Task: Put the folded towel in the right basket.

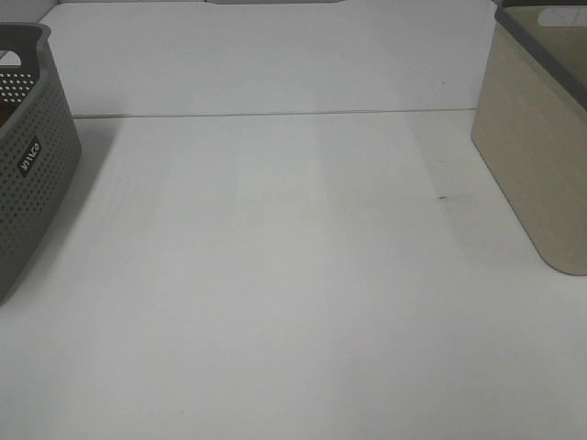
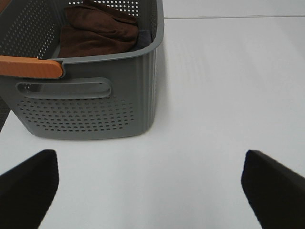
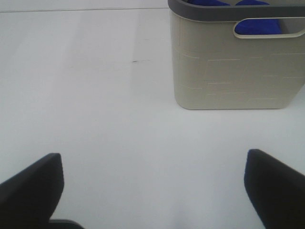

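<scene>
Table (image 1: 293,275): we see it white, a dark speck (image 1: 443,196) at 2 o'clock.
Baskets: grey (image 1: 27,156) at 9, beige (image 1: 541,147) at 3.
Grippers: left (image 2: 152,191) and right (image 3: 152,191) both spread wide, holding nothing.

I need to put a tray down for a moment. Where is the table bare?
The whole stretch of table between the grey basket and the beige basket is bare. Only the two side edges are crowded.

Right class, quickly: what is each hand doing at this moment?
Left hand: open, holding nothing, facing the grey basket.
Right hand: open, holding nothing, facing the beige basket.
</scene>
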